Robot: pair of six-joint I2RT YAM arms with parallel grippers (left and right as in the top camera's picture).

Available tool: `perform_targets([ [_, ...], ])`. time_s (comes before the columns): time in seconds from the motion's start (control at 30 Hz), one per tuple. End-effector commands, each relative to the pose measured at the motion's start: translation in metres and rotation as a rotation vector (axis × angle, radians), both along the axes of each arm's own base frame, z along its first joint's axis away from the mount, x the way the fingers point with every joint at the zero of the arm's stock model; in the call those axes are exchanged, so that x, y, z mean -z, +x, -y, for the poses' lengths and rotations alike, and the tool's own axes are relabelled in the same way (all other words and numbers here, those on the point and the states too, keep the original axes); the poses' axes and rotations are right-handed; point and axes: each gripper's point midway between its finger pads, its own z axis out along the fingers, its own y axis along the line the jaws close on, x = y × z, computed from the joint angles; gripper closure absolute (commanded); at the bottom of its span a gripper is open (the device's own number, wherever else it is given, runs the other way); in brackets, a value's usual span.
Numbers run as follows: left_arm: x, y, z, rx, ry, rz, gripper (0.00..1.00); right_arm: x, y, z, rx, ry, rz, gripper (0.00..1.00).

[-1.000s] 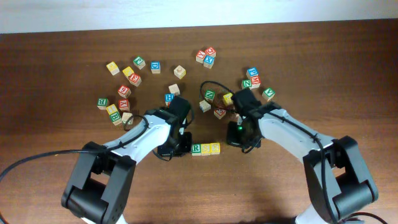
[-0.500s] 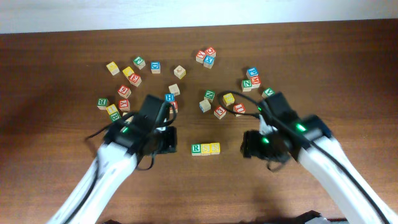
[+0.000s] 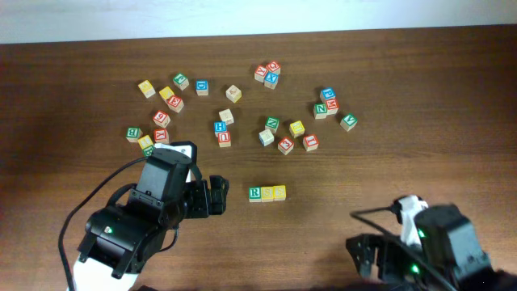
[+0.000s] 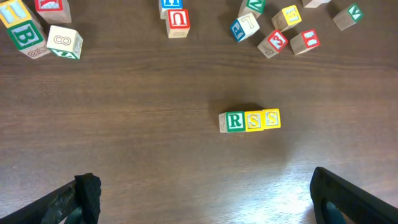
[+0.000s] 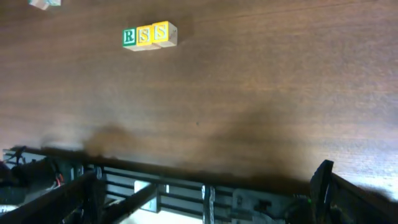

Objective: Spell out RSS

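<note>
Well, the RSS [image 3: 266,193] cubes sit touching in a row mid-counter [image 3: 420,162], a bit right of the left hand [image 4: 202,180] and well apart from the right hand [image 5: 208,174], which is murky overhead, both hands splayed wide and empty.

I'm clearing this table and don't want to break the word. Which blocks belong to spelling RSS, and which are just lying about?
Belong: green R block, middle yellow S block, end yellow S block, touching in a row.
Lying about: blue H block, red U block, other scattered blocks.
</note>
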Motion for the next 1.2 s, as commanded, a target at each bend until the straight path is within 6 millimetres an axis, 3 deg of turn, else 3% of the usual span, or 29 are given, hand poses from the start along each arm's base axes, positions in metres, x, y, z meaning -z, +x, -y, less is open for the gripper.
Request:
perform_targets([
  [0.0, 0.000, 0.001, -0.003, -0.013, 0.009, 0.005, 0.01, -0.006, -0.007, 0.004, 0.001, 0.009, 0.043, 0.02],
  [0.67, 0.000, 0.001, -0.003, -0.013, 0.009, 0.005, 0.01, -0.003, -0.011, 0.006, 0.002, 0.000, 0.024, 0.02],
  [0.83, 0.000, 0.001, -0.003, -0.013, 0.009, 0.005, 0.01, -0.002, -0.009, 0.017, 0.042, -0.045, 0.044, 0.02],
  [1.17, 0.000, 0.001, -0.003, -0.013, 0.009, 0.005, 0.01, -0.025, 0.021, 0.026, 0.004, -0.092, 0.486, 0.02],
])
